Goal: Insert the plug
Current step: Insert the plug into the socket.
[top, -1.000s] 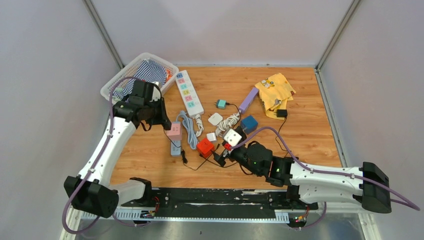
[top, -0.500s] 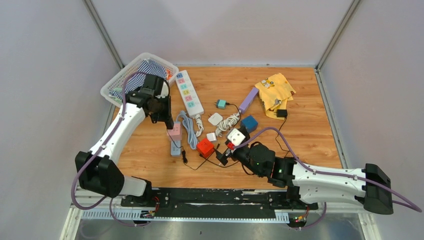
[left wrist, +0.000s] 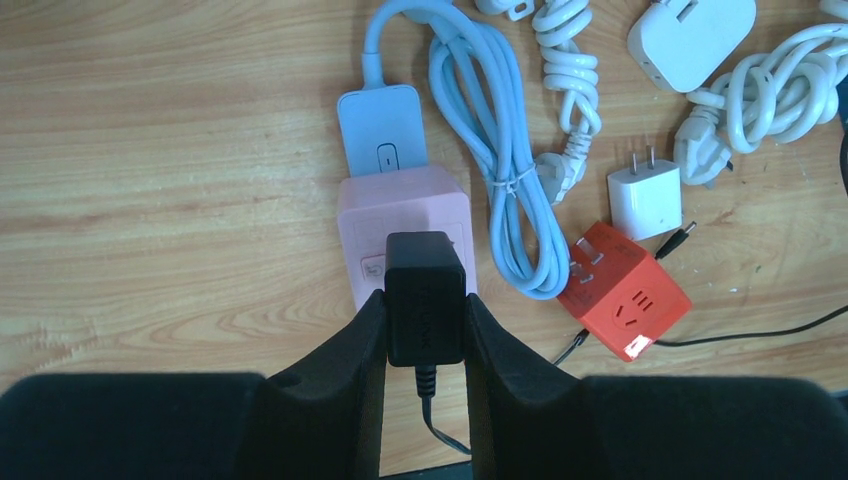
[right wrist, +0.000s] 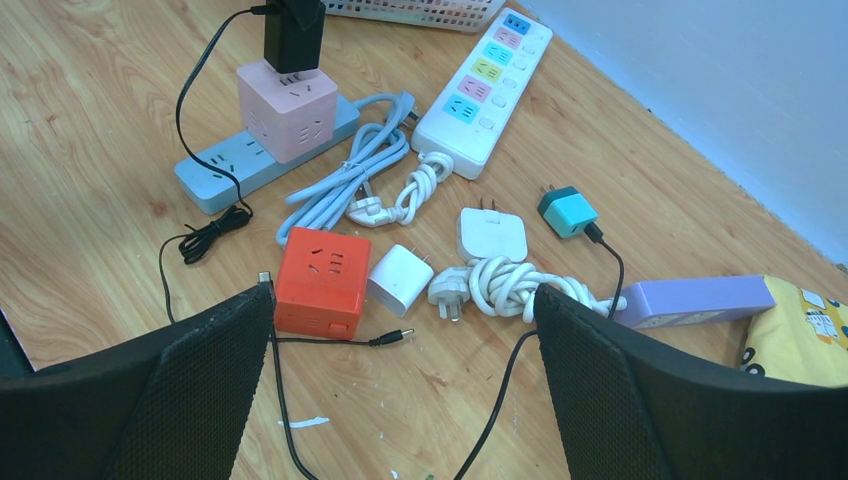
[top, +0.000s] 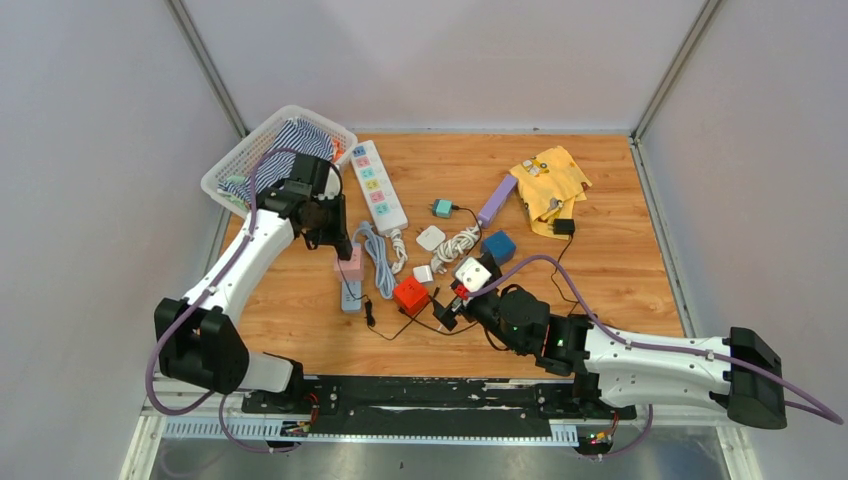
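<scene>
Overhead, grey walls (top: 450, 60) enclose a cluttered wooden table (top: 620, 270). The left gripper (left wrist: 425, 330) clamps the black plug (left wrist: 425, 295) against the pink cube socket's (left wrist: 405, 215) top; the right gripper (right wrist: 402, 293) gapes wide, holding nothing.

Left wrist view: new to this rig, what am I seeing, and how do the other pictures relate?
Two robot arms are mounted on a metal frame at the edge of a wooden table. The top view looks down on both; each wrist view looks along that arm's own jaws, the dark shapes at its bottom edge. The left arm has jaws shut on a black adapter, set on top of a pink cube socket that sits on a blue power strip. The right arm has jaws open and empty, near a red cube socket.
</scene>
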You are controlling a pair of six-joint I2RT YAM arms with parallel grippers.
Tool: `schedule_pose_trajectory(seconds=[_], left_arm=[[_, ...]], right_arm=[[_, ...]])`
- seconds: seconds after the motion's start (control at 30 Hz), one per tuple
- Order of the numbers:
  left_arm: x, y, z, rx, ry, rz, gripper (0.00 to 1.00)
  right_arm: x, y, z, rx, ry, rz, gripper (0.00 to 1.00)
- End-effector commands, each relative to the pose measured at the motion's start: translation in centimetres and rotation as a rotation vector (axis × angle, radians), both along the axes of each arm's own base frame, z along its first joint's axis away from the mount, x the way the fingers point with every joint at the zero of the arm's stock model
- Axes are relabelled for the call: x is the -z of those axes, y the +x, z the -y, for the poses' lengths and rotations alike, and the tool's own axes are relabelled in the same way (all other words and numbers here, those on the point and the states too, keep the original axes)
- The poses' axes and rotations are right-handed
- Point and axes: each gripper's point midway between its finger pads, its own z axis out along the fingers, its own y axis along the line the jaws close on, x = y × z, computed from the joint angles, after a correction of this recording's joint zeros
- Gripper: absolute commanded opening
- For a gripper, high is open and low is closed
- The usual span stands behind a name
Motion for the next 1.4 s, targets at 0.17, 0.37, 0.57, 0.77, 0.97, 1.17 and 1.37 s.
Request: schedule_pose_trajectory(seconds=[0.17,0.37,0.57,0.77,0.97,1.17,1.37], left_arm=[[1.6,-0.3,-0.2,0.016,0.022,0.008,0.00],[1.7,-0.9,-0.1,0.012,0.007,-0.001,0.00],[1.7,-1.3,0.1,0.016,-0.010,-0.005,0.00],[2.5,-1.6,0.4,0.025,-0.016,-0.037,0.00],[1.5,-1.7,1.2,0.037,-0.068,-0.024,0.00],[1.1,-1.6,0.9,0.028,-0.056,-0.005,0.00],[0.5,-1.2,0.5,0.025,-0.035,0.018,0.00]], right_arm=[[0.0,0.4,0.7,0.035,0.006,0.014,1.00],[0.2,0.5,0.6,0.039,0.000,0.014,1.00],[0.2,0.5,0.7,0.040,0.000,0.015,1.00],[0.1,0.6,0.8,0.044,-0.001,0.017,1.00],[0.0,0.5,0.8,0.043,0.003,0.016,1.00],[0.1,0.5,0.9,0.045,0.001,0.017,1.00],[0.1,0.6,0.9,0.046,0.000,0.017,1.00]])
